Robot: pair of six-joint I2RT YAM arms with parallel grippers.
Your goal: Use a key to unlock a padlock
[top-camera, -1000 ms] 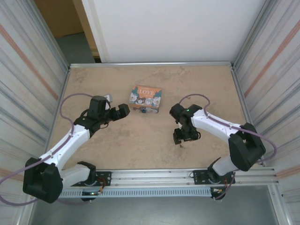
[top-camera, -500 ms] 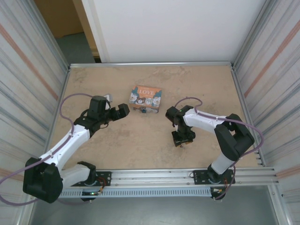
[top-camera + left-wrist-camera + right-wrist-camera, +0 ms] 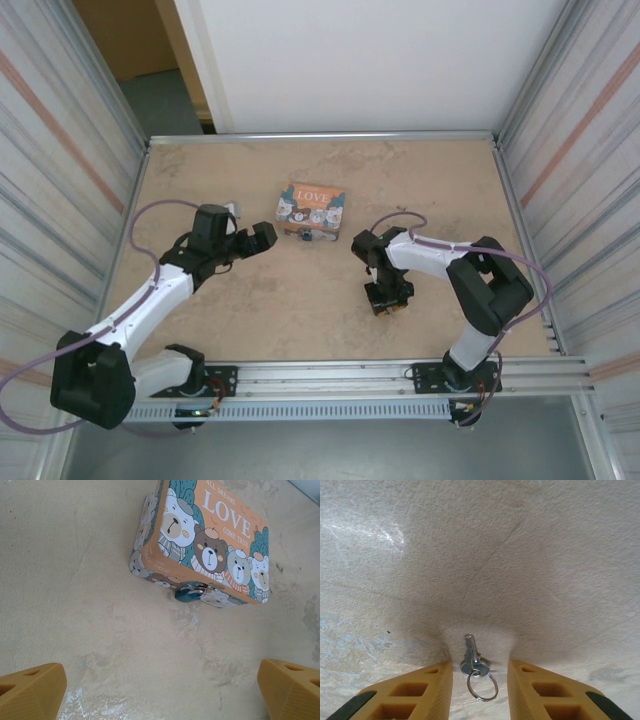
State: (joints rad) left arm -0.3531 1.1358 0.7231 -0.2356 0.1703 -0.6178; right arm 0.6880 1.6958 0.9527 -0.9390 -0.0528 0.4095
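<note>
A small silver key point(image 3: 472, 657) on a wire ring point(image 3: 483, 686) lies flat on the beige table, pointing away from the camera. My right gripper point(image 3: 480, 674) points down over it, open, one yellow finger on each side of the key with a narrow gap to both. From above this gripper point(image 3: 385, 297) stands right of centre. The padlock point(image 3: 191, 592), tiny and dark teal with a grey metal part, hangs at the front edge of the orange-and-teal "LOVE" box point(image 3: 220, 535). My left gripper point(image 3: 162, 690) is wide open, short of the padlock point(image 3: 308, 236) and holding nothing.
The box point(image 3: 311, 205) sits in the middle of the table towards the back. Metal rails point(image 3: 320, 136) and ribbed side walls point(image 3: 560, 150) frame the table. Bare tabletop point(image 3: 300, 300) lies between the two arms.
The right gripper's jaws have narrowed around the key while the arm folded in and shifted a little left. The left arm has stayed still.
</note>
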